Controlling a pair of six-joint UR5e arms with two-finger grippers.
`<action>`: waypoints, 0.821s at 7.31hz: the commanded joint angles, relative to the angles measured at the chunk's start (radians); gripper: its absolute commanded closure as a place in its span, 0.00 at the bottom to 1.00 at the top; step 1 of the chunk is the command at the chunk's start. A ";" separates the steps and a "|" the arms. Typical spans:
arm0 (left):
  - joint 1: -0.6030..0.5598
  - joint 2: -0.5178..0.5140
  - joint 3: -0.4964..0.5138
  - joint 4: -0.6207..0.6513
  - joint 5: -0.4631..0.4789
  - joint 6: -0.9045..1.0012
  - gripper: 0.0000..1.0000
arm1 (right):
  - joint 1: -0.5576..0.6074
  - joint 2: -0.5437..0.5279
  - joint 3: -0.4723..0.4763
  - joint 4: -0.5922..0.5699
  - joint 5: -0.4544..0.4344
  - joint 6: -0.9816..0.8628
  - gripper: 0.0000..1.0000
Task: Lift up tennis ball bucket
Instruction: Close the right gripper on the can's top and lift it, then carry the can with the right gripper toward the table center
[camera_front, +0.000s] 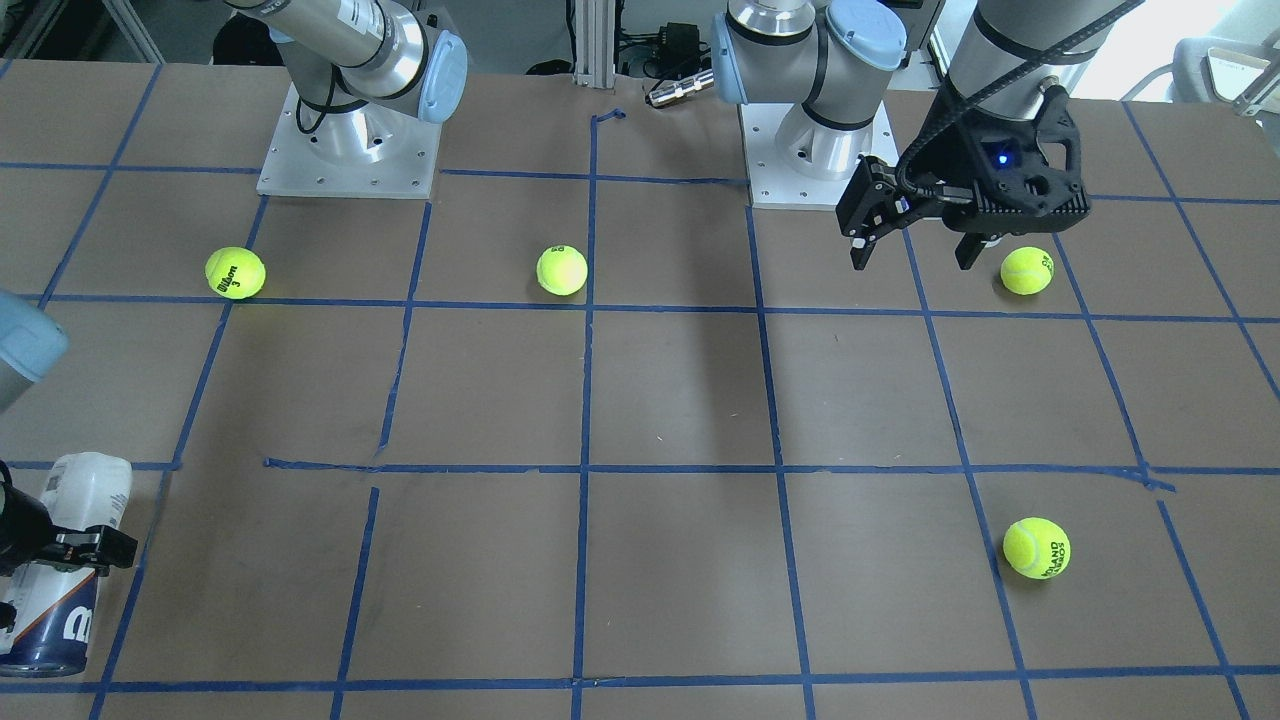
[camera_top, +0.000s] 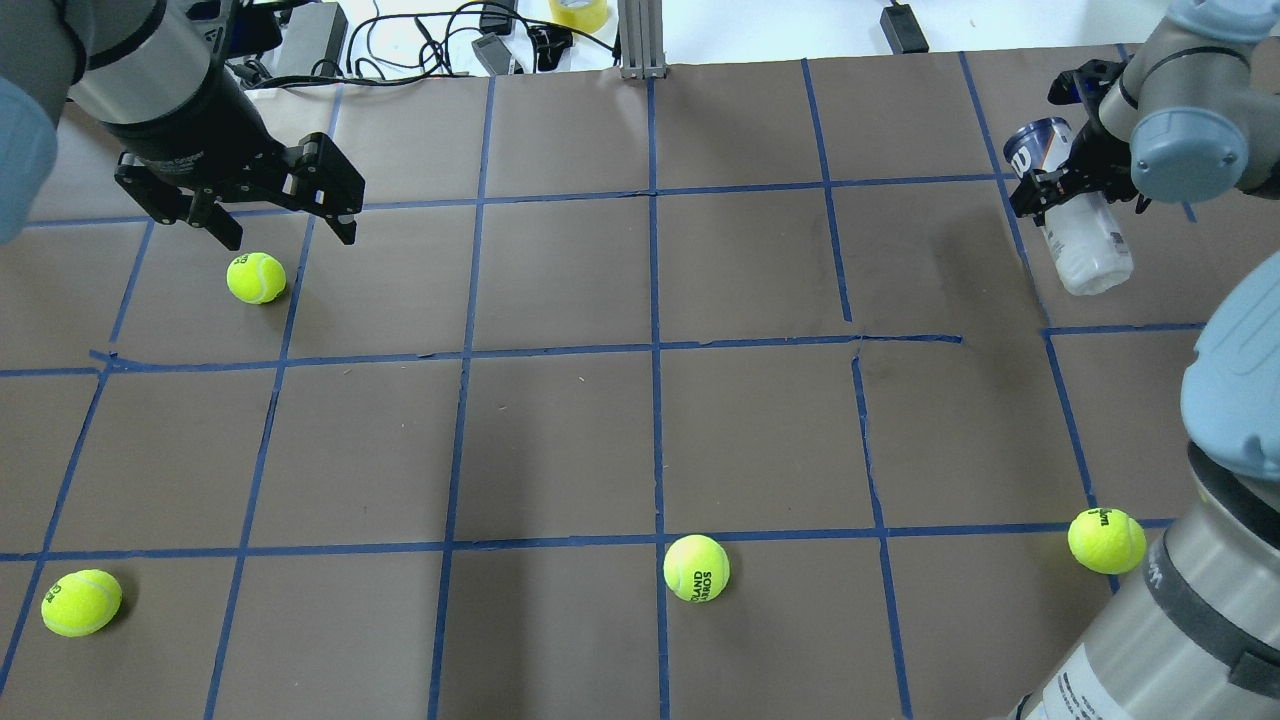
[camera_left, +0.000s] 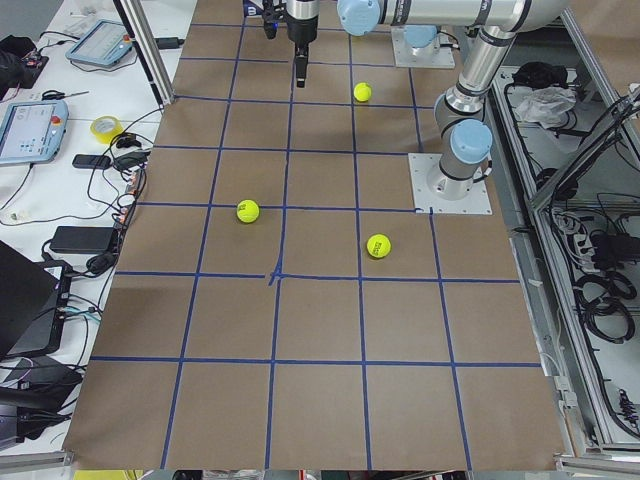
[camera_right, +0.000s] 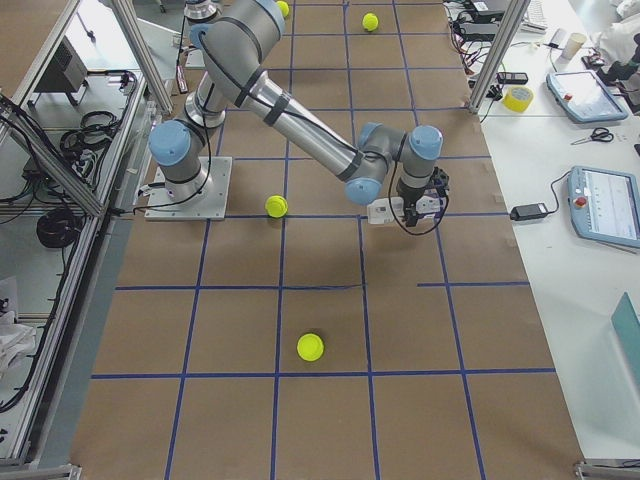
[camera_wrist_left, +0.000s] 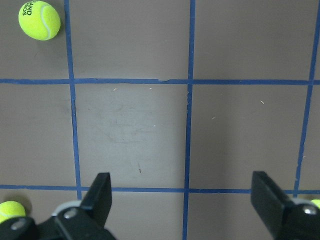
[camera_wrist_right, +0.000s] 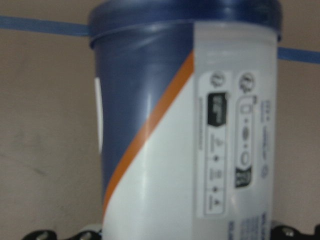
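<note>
Right tool (camera_top: 1048, 190) grasps tennis ball bucket (camera_top: 1088, 252); left tool (camera_top: 288, 237), released, hovers near a tennis ball (camera_top: 256, 277); three more lie on the desk (camera_top: 560, 440).

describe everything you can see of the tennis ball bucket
The tennis ball bucket is a slim plastic-looking can: white body, navy end with a white logo, orange stripe between. It is on its side at the robot's far right, the right gripper clamped around its middle. Whether it is lifted yet is unclear.
</note>
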 joint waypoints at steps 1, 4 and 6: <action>0.000 0.000 0.000 0.001 0.000 0.000 0.00 | 0.148 -0.066 0.005 0.041 0.003 -0.005 0.39; 0.002 0.000 0.000 0.001 0.000 0.000 0.00 | 0.381 -0.058 0.005 0.024 0.005 -0.131 0.39; 0.012 0.000 0.002 0.000 -0.003 0.003 0.00 | 0.508 -0.052 0.005 -0.021 0.005 -0.292 0.39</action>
